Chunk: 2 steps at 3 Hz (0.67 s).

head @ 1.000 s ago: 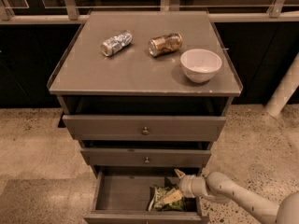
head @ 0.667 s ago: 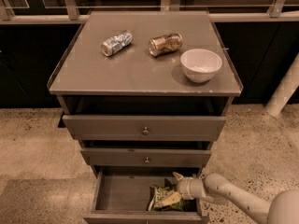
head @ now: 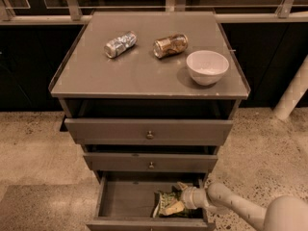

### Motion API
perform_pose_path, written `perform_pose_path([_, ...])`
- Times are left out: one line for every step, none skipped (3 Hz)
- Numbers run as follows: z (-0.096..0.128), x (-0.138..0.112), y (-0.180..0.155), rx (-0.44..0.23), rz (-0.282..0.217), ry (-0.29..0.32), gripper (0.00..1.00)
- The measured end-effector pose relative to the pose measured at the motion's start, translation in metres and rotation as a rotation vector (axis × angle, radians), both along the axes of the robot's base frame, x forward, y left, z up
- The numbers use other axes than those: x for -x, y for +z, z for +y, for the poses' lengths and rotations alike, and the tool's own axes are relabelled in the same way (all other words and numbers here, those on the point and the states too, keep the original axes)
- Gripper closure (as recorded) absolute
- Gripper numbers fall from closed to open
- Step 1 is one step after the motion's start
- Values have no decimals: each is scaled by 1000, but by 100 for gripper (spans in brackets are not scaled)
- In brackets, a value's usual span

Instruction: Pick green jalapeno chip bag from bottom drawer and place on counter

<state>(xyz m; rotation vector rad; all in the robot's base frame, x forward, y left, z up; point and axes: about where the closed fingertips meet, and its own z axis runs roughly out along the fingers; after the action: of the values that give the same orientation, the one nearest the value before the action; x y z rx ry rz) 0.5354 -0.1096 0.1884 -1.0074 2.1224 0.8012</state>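
Observation:
The green jalapeno chip bag (head: 167, 202) lies crumpled at the right side of the open bottom drawer (head: 122, 198). My gripper (head: 177, 203) reaches into the drawer from the right, and its pale fingers (head: 174, 208) lie right on the bag. The arm (head: 231, 206) comes in from the lower right. The counter (head: 144, 71) is the grey top of the cabinet, above the drawers.
On the counter lie a crushed silver can (head: 120, 44), a brownish-gold can (head: 170, 45) and a white bowl (head: 207, 67). Two shallower drawers with round knobs (head: 150, 134) stick out slightly above the bottom one. A white post (head: 294, 90) stands at the right on the speckled floor.
The arm has shifted slightly left and deeper into the drawer, staying on the bag. The bag looks much the same.

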Motion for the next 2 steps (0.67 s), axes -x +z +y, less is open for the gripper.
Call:
perform_pose_path([3, -3, -19, 12, 14, -8, 0])
perform_pose_path([6, -8, -36, 26, 26, -14, 0])
